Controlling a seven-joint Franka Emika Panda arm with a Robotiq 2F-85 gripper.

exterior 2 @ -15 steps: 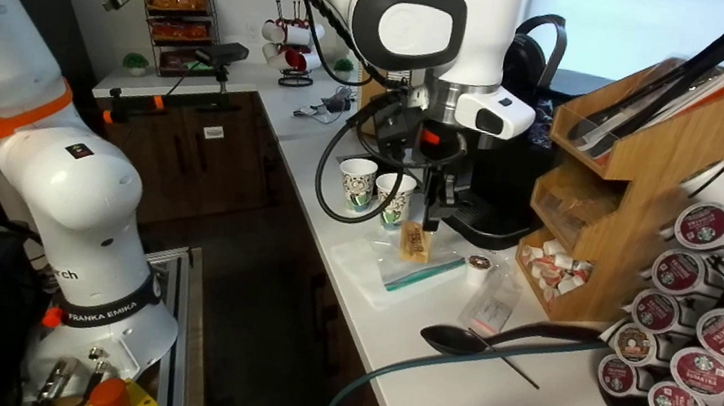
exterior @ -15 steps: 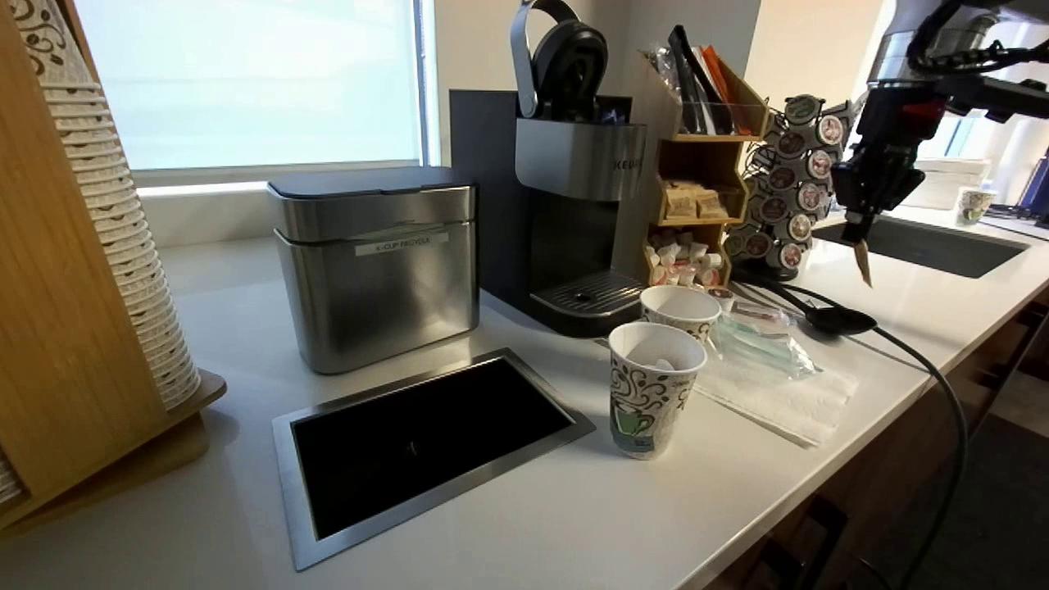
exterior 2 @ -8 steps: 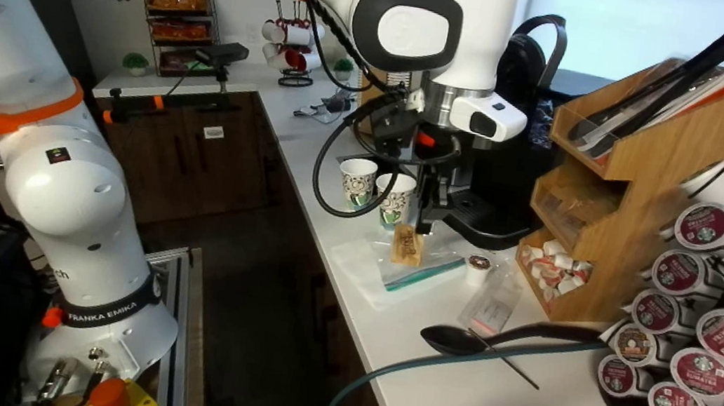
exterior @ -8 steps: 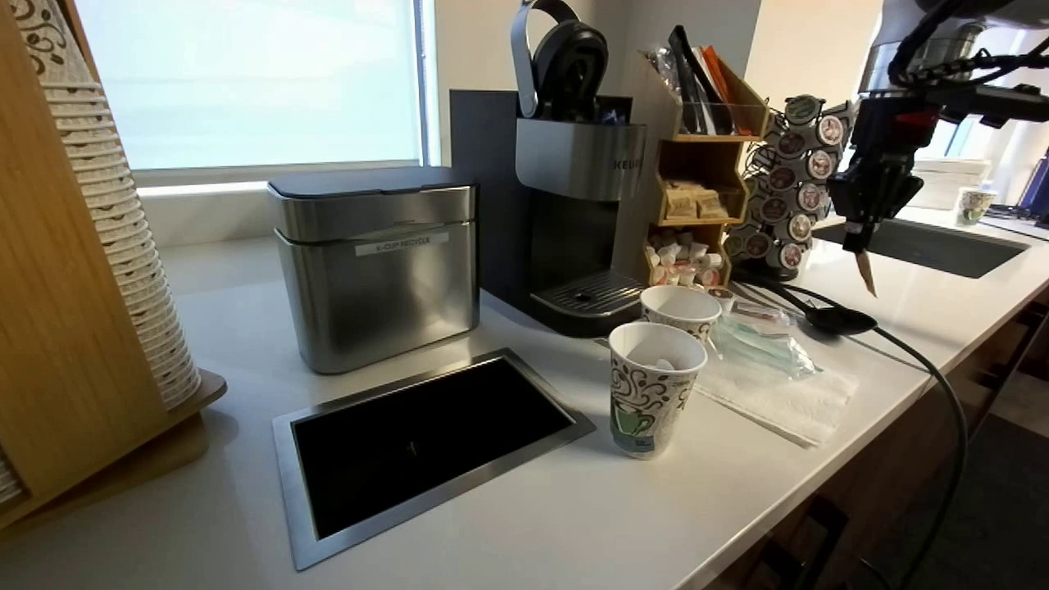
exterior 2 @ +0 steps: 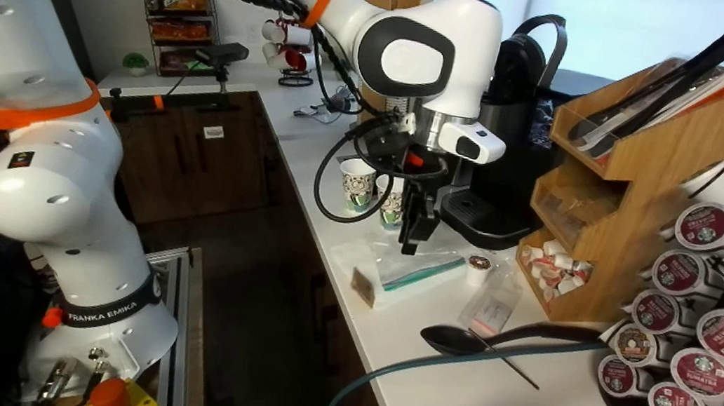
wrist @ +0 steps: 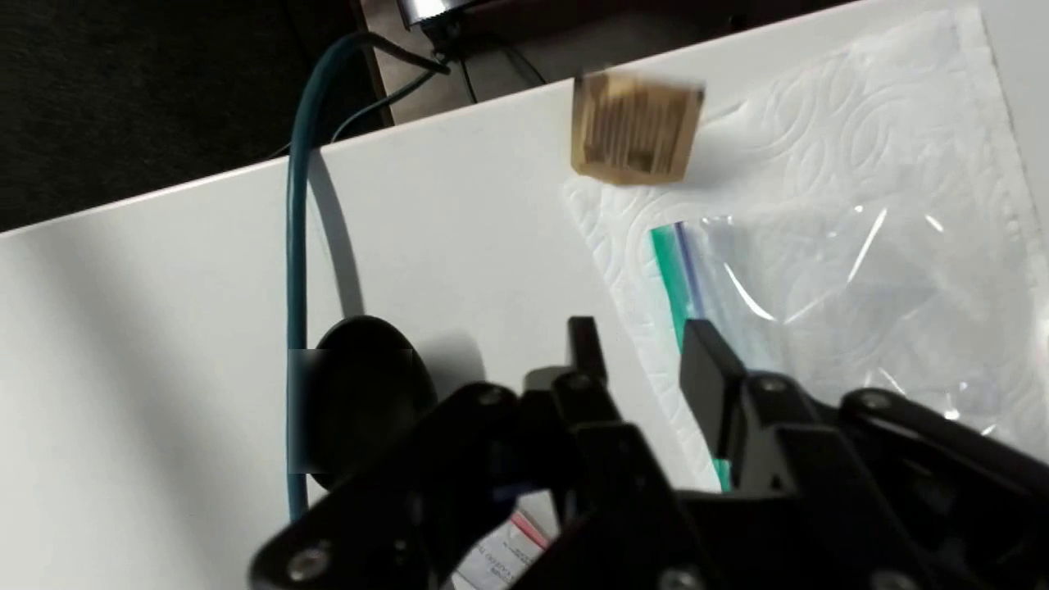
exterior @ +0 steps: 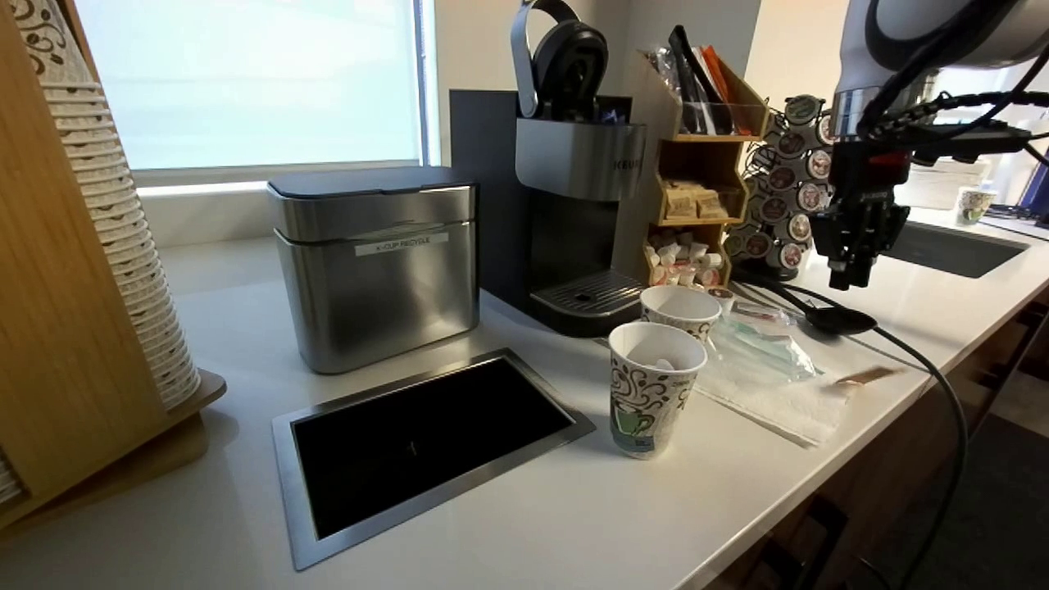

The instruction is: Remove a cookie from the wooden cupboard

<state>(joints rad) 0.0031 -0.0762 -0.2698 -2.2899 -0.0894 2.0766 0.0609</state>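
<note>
The brown paper packet (wrist: 635, 129) — presumably the task's cookie — is out of the wooden cupboard (exterior 2: 635, 227) and shows at the corner of the paper towel (wrist: 844, 135) nearest the edge of the worktop (wrist: 459, 238). It is blurred, so I cannot tell whether it touches the towel or is just above it. Over the worktop near the paper towel, the pincer (wrist: 642, 336) stands spread, with nothing between its jaws. Well apart from the towel, farther back from that edge, the wooden cupboard holds similar tan packets (exterior: 678, 203) in its middle compartment. The step in hand looks like the release, which would leave the removal nearly finished. The next move, I judge, calls for a clean lift of the pincer — without brushing the packet.
</note>
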